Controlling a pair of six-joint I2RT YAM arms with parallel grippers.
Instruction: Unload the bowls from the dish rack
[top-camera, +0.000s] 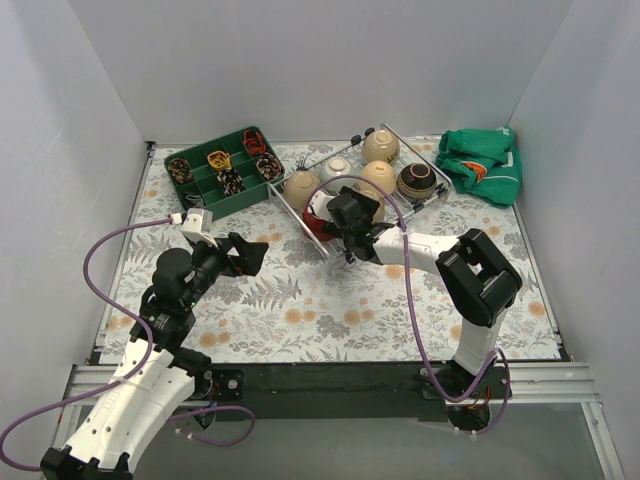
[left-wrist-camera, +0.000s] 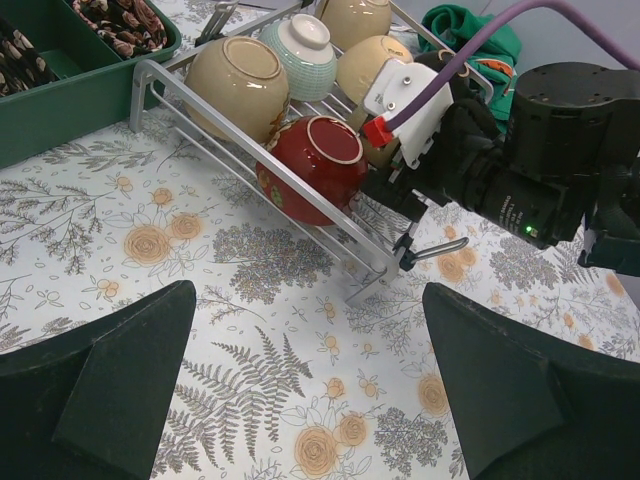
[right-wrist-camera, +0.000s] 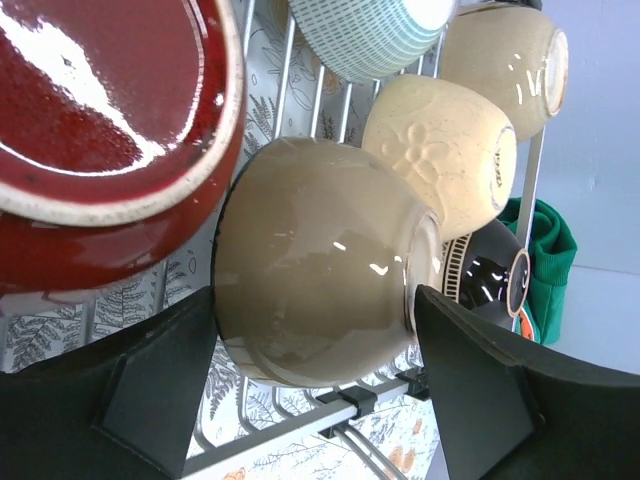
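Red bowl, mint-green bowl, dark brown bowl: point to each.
red bowl (left-wrist-camera: 305, 182), left wrist view, glazed side.
mint-green bowl (left-wrist-camera: 300, 62), left wrist view, ribbed side.
dark brown bowl (top-camera: 417, 182), top external view, dark body.

tan bowl (right-wrist-camera: 320, 260) within the wide-spread right gripper (right-wrist-camera: 315, 300), red bowl (right-wrist-camera: 100, 130) just beside, on wire rack (right-wrist-camera: 270, 435)

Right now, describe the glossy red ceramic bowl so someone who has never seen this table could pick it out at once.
On the floral tablecloth, find the silver wire dish rack right of the green plastic compartment tray. The glossy red ceramic bowl leans against the rack's near rail. It is the only red one; beside it are beige bowls and a pale mint-green bowl.
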